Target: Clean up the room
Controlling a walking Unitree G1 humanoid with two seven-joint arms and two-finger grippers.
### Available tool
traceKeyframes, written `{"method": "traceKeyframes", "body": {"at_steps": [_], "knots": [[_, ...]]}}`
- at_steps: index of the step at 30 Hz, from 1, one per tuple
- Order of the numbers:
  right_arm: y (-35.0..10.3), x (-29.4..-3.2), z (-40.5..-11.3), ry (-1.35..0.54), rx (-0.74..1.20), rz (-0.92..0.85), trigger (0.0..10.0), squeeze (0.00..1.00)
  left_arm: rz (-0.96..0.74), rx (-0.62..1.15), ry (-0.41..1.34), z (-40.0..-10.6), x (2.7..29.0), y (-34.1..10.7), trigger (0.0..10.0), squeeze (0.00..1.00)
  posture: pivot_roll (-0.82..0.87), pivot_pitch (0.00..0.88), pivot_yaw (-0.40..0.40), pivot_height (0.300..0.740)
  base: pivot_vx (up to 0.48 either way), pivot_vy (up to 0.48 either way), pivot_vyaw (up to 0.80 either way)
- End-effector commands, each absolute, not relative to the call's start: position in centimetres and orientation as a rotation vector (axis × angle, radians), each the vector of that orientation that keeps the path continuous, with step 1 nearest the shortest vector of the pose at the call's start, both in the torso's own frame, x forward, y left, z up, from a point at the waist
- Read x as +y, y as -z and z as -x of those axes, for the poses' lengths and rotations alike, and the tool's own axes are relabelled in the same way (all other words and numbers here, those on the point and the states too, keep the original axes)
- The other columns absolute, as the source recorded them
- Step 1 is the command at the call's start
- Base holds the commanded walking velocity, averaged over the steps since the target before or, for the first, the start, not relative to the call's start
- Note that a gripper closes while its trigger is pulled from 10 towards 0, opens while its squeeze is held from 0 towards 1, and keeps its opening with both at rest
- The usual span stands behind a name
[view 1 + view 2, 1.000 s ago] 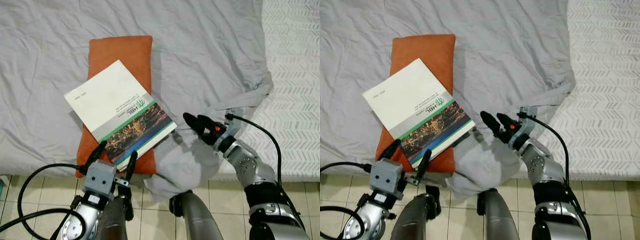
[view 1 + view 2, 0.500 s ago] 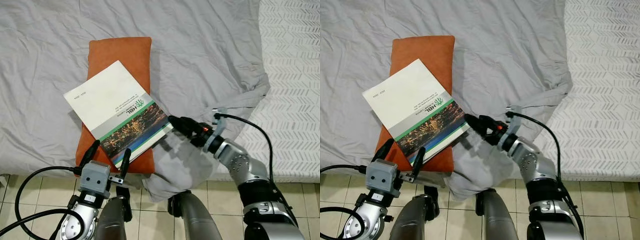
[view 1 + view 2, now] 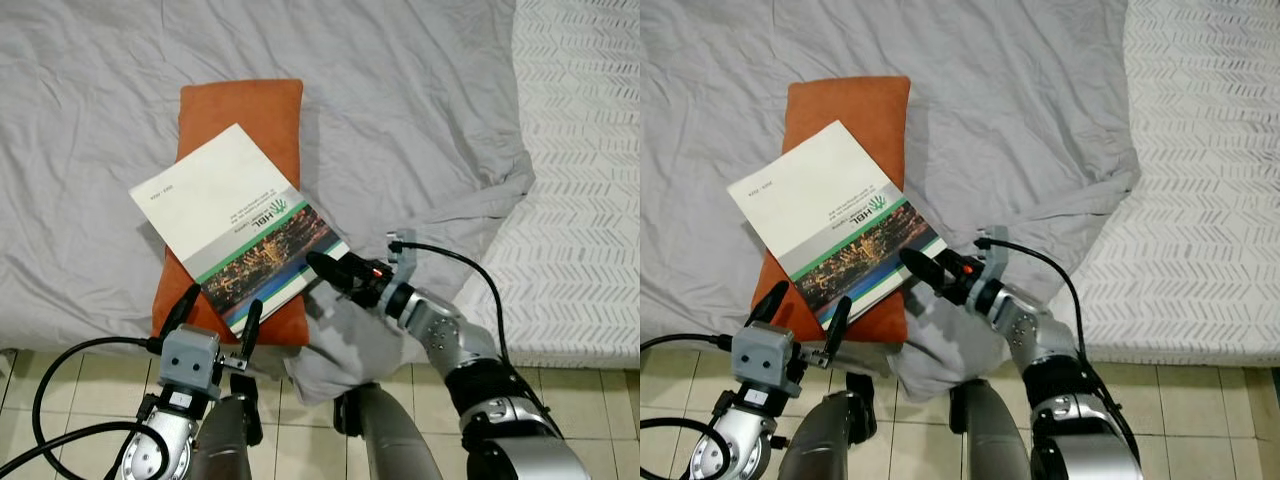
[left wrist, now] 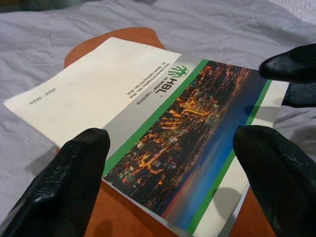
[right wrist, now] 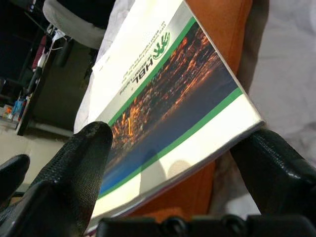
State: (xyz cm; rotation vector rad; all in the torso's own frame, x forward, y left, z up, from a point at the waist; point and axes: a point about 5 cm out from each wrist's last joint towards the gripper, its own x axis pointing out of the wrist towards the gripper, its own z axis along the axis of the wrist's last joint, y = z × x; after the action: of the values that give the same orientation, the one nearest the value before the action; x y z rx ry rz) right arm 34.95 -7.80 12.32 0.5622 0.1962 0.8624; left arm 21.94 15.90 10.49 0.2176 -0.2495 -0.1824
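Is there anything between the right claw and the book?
Nothing visible. The right claw is open at the right corner of the book, one finger over the cover and one below its edge. The book lies on the orange pillow.

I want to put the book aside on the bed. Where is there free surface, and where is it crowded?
The wrinkled grey bedsheet is bare beyond and right of the orange rectangular cushion. The white patterned mattress cover at the right is bare too. The near edge is crowded: the glossy white-and-green book lies on the cushion, with the open right gripper at its corner and the left gripper just below.
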Motion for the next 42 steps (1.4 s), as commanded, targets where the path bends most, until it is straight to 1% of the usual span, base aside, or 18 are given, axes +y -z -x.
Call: {"method": "traceKeyframes", "body": {"at_steps": [1, 5, 7, 17, 26, 31, 34, 36, 37, 38, 40, 42], "knots": [[-11.1, -6.8, -34.5, -0.859, 0.241, -0.56, 10.0, 0.0, -0.217, -0.207, 0.187, -21.2, 15.9, -9.4, 10.0, 0.0, 0.11, 0.48, -0.1, 0.74, 0.0, 0.0, 0.0], [-10.8, -6.5, -34.6, -0.843, 0.239, -0.55, 10.0, 0.0, -0.219, -0.207, 0.187, -21.1, 15.9, -9.4, 10.0, 0.0, 0.11, 0.478, -0.102, 0.74, 0.0, 0.0, 0.0], [-10.8, -6.5, -34.7, -0.834, 0.236, -0.553, 0.0, 0.0, -0.221, -0.207, 0.187, -21.1, 15.8, -9.3, 10.0, 0.0, 0.11, 0.475, -0.104, 0.74, 0.0, 0.0, 0.0], [-10.4, -6.6, -34.8, -0.823, 0.244, -0.561, 0.0, 0.0, -0.225, -0.205, 0.193, -21.3, 15.7, -9.2, 10.0, 0.0, 0.1, 0.469, -0.11, 0.74, 0.0, 0.0, 0.0], [-10.2, -7.8, -35.2, -0.768, 0.24, -0.607, 0.0, 0.0, -0.215, -0.184, 0.207, -21.6, 15.6, -8.9, 10.0, 0.0, 0.1, 0.451, -0.109, 0.74, 0.0, 0.0, 0.0], [-10.3, -8.8, -35.5, -0.718, 0.226, -0.628, 0.0, 0.0, -0.17, -0.121, 0.223, -22.2, 15.7, -8.0, 10.0, 0.0, 0.1, 0.41, -0.101, 0.74, 0.0, 0.0, 0.0], [-11.4, -10.2, -36.3, -0.655, 0.167, -0.589, 0.0, 0.0, -0.155, -0.06, 0.237, -23.1, 15.9, -7.2, 10.0, 0.0, 0.1, 0.326, -0.089, 0.74, 0.0, 0.0, 0.0], [-11.8, -10.4, -36.5, -0.649, 0.149, -0.585, 0.0, 0.0, -0.161, -0.043, 0.237, -23.3, 15.9, -7.0, 10.0, 0.0, 0.1, 0.315, -0.088, 0.74, 0.0, 0.0, 0.0], [-12.6, -11.0, -36.9, -0.628, 0.11, -0.563, 0.0, 0.0, -0.155, -0.028, 0.226, -23.9, 16.0, -6.9, 10.0, 0.0, 0.09, 0.248, -0.08, 0.74, 0.0, 0.0, 0.0], [-12.6, -11.0, -36.9, -0.628, 0.11, -0.563, 0.0, 0.0, -0.155, -0.028, 0.226, -23.9, 16.0, -6.9, 10.0, 0.0, 0.09, 0.248, -0.08, 0.74, 0.0, 0.0, 0.0], [-14.6, -12.5, -37.7, -0.546, 0.016, -0.505, 0.0, 0.0, -0.139, -0.041, 0.207, -25.2, 16.0, -7.6, 10.0, 0.0, 0.08, 0.17, -0.071, 0.74, 0.0, 0.0, 0.0], [-16.3, -14.0, -38.3, -0.47, -0.068, -0.469, 0.0, 0.0, -0.174, -0.025, 0.179, -26.4, 15.9, -8.1, 10.0, 0.0, 0.08, 0.12, -0.066, 0.74, 0.0, 0.0, 0.0]]}}
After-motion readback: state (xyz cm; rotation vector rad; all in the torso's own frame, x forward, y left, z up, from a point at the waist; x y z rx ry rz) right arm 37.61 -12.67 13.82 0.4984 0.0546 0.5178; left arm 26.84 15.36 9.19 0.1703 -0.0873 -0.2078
